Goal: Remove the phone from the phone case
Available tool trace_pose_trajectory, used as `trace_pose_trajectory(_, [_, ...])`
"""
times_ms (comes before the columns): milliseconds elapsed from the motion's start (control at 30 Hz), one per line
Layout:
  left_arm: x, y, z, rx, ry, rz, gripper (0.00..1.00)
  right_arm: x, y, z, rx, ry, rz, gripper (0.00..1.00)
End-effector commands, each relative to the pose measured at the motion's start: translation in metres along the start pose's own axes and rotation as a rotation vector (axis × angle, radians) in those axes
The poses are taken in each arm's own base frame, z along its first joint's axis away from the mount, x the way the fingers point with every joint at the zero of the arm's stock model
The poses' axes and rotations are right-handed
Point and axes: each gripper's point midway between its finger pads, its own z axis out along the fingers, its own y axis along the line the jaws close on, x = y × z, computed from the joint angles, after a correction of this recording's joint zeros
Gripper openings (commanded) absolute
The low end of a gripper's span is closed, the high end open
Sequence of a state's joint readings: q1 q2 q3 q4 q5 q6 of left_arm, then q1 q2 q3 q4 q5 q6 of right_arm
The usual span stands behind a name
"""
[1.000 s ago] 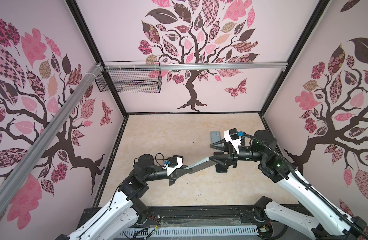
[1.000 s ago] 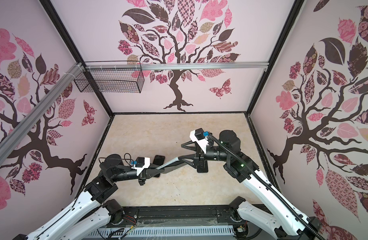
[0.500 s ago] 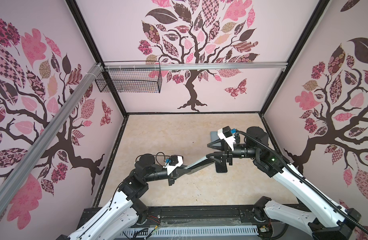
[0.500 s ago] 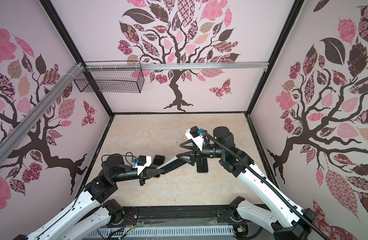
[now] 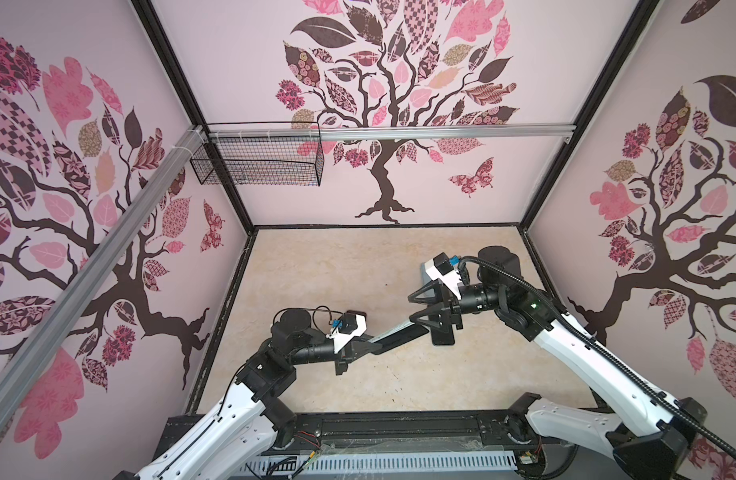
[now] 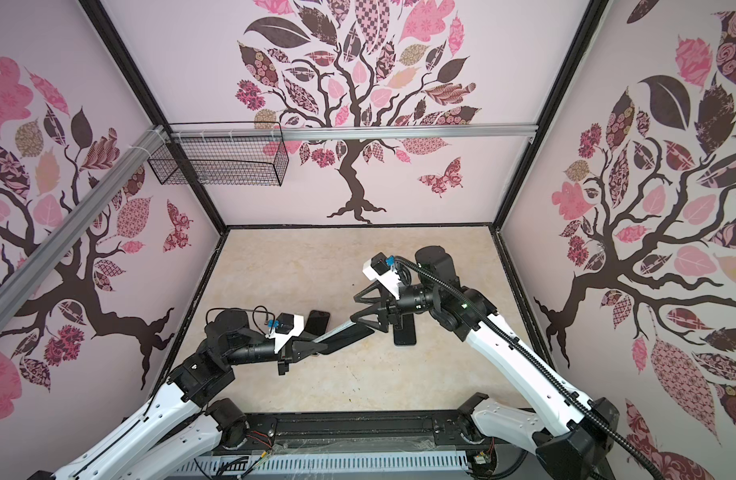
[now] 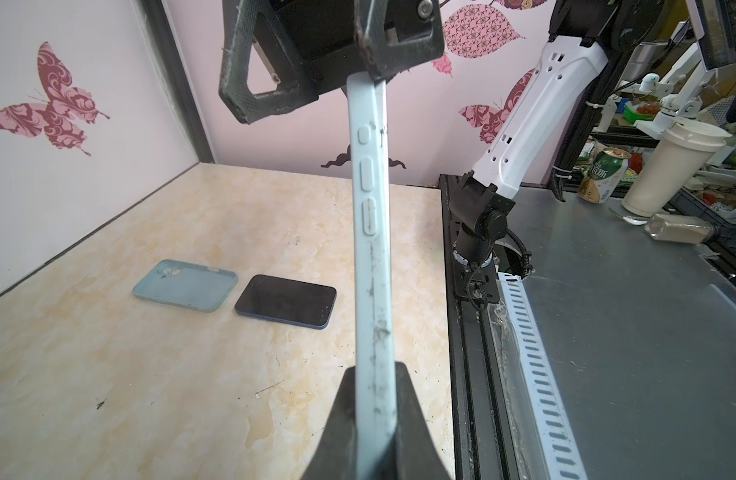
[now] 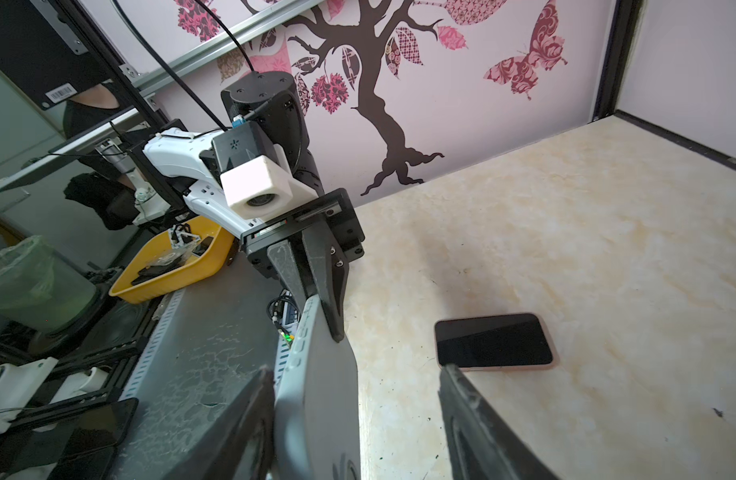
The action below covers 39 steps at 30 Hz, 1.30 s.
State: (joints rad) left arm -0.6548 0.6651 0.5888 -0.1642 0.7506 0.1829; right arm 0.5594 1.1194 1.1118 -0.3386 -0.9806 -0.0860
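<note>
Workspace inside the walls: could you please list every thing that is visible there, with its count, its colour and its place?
cased phone: one, light blue case, in the air between the two grippers
empty case: one, light blue, flat on the table near the right arm
bare phone: one, dark screen with blue edge, flat on the table beside the empty case
pink-cased phone: one, dark screen, flat on the table near the left arm
wire basket: one, black, hung on the back wall rail at the left corner
table: one, beige marbled
left gripper: black, shut on one end of the cased phone
right gripper: black, open around its other end
</note>
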Motion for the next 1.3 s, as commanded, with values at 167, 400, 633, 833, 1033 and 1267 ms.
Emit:
trace_pose_trajectory(167, [-0.087, -0.038, -0.024, 0.125, -0.26, 0.298, 0.0, 0.019, -0.03, 0.006, 0.039, 0.08, 0.174, 0.65])
trace_pose_trajectory(400, [-0.09, -0.039, -0.025, 0.132, -0.264, 0.305, 0.0, 0.022, -0.037, 0.011, 0.035, 0.095, 0.248, 0.65])
trace_pose_trajectory(633, [-0.09, -0.041, -0.025, 0.139, -0.26, 0.306, 0.0, 0.02, -0.058, 0.002, 0.096, 0.069, 0.346, 0.63])
trace_pose_trajectory(833, [-0.092, -0.044, -0.026, 0.151, -0.265, 0.311, 0.0, 0.021, -0.068, -0.002, 0.143, 0.067, 0.377, 0.61])
trace_pose_trajectory(1033, [-0.091, -0.042, -0.024, 0.14, -0.263, 0.307, 0.0, 0.019, -0.076, -0.007, 0.222, 0.058, 0.354, 0.62])
trace_pose_trajectory(1267, [-0.114, -0.006, -0.038, -0.125, -0.425, 0.228, 0.0, -0.012, -0.075, -0.032, 0.374, -0.127, 0.186, 0.65])
